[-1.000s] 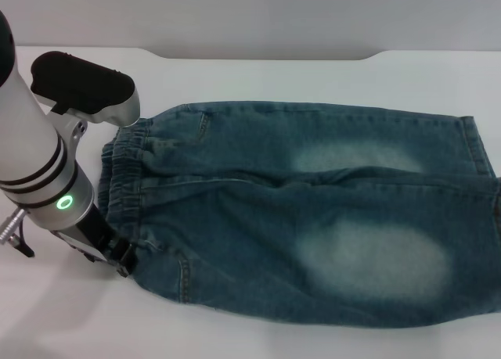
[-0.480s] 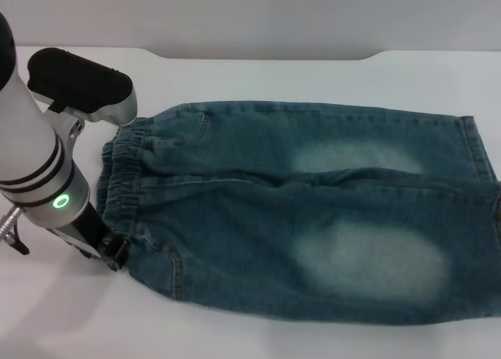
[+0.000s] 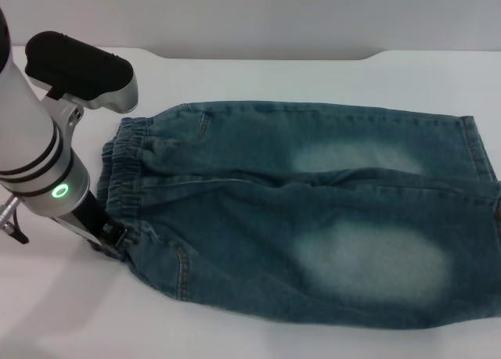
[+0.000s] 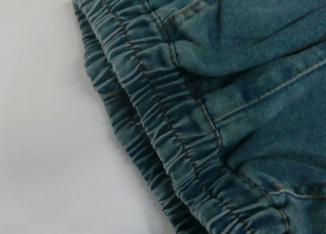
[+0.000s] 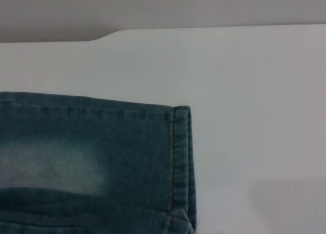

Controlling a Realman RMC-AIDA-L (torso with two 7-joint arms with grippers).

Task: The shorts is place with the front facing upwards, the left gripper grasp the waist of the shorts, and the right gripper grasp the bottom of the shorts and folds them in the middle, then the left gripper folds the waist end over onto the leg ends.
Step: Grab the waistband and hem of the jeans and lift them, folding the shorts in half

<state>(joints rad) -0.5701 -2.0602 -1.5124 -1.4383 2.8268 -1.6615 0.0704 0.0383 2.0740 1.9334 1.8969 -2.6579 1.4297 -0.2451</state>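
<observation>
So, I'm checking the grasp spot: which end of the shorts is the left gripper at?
The left gripper is at the waist of the shorts, the gathered elastic band on the robot's left, not the flat stitched leg ends on its right.

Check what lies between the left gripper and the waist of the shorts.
Nothing: in the head view the left gripper sits right at the near corner of the waist of the shorts, with no bare table between them.

The head view looks forward and down over the whole shorts [image 3: 305, 218] on the bench [image 3: 313, 77]. The left wrist view sits close over the waist [image 4: 168, 137]. The right wrist view sits close over a leg hem [image 5: 179, 157].
</observation>
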